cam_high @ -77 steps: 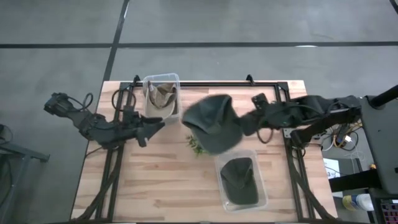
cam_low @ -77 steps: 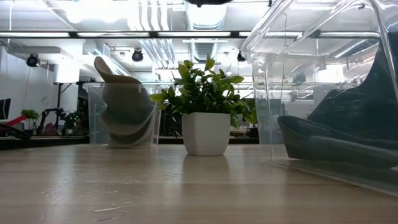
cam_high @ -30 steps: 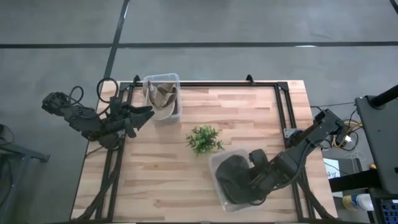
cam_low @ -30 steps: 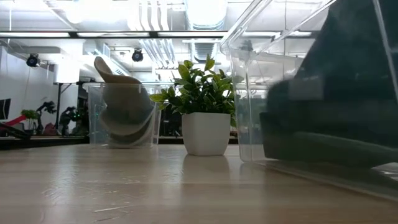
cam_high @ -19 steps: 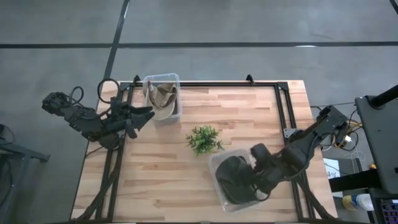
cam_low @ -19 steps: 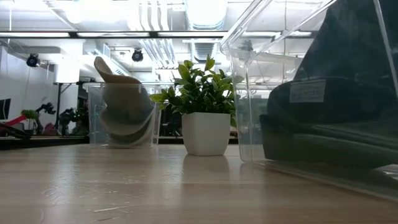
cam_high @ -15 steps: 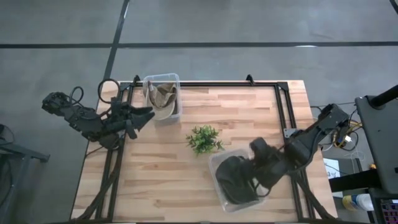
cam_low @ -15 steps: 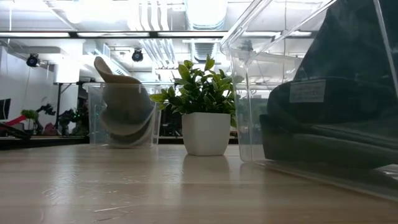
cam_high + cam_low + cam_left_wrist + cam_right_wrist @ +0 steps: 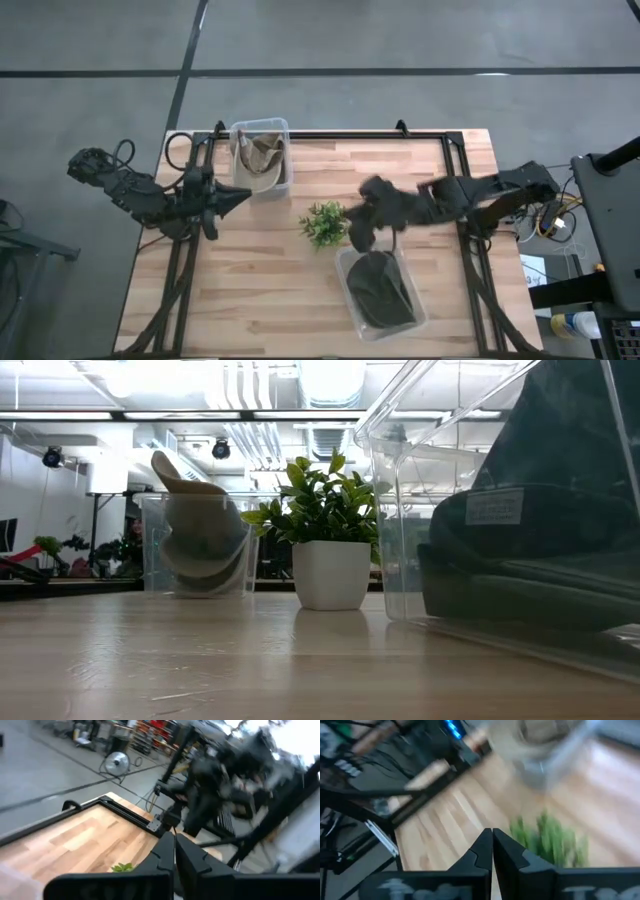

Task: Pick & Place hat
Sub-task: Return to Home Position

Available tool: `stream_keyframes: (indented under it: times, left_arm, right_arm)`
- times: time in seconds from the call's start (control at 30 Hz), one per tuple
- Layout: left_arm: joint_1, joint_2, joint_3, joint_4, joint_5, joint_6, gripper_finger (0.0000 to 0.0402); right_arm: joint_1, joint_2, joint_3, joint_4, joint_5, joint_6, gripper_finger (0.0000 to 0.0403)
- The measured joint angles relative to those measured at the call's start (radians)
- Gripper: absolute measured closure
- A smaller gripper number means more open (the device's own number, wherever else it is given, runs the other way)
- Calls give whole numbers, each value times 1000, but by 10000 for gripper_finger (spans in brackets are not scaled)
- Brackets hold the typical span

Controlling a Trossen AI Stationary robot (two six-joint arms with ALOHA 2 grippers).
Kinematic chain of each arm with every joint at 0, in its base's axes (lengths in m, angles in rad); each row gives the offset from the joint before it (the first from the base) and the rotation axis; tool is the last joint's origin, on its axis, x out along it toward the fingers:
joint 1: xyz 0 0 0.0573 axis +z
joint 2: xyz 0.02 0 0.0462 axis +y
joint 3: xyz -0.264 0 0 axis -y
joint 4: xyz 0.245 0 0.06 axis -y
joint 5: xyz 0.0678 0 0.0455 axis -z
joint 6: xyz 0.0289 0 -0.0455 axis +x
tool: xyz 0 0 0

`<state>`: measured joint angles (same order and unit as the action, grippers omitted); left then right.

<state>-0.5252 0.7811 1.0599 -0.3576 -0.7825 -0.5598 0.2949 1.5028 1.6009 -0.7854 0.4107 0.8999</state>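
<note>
A dark hat lies in the clear bin near the table's front right; the low view shows it behind the bin wall. A tan hat leans in a second clear bin at the far left, also seen in the low view. My right gripper hangs shut and empty in the air between the plant and the near bin; its wrist view shows the fingers together. My left gripper is shut and empty at the table's left, beside the far bin.
A small green plant in a white pot stands at the table's middle, just left of my right gripper. A black frame runs along the table's far and side edges. Bare wood lies at the near left.
My right gripper has let go of the dark hat, risen out of the near bin and swung toward the far edge and left, up beside the plant. The dark hat stays in the bin. My left gripper's fingers have come together; the arm has barely moved.
</note>
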Motion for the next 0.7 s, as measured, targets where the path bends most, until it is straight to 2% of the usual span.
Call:
stream_keyframes:
  times: [0.17,0.33,0.43,0.5,0.57,0.7]
  left_arm:
    - [1,2,-2,4,57,180,400]
    - [18,2,-19,87,157,265,401]
    - [33,5,-59,208,221,286,401]
    - [36,5,-80,244,223,311,401]
    - [36,-9,-100,251,223,323,401]
    - [37,-63,-156,287,223,306,401]
  right_arm:
    - [-109,2,-4,259,-106,-341,395]
    - [-192,2,-26,524,-280,-603,395]
    - [-241,0,-52,629,-423,-655,395]
    - [-268,-9,-75,638,-503,-668,395]
    - [-287,-26,-107,635,-544,-686,395]
    - [-323,-117,-223,643,-556,-719,395]
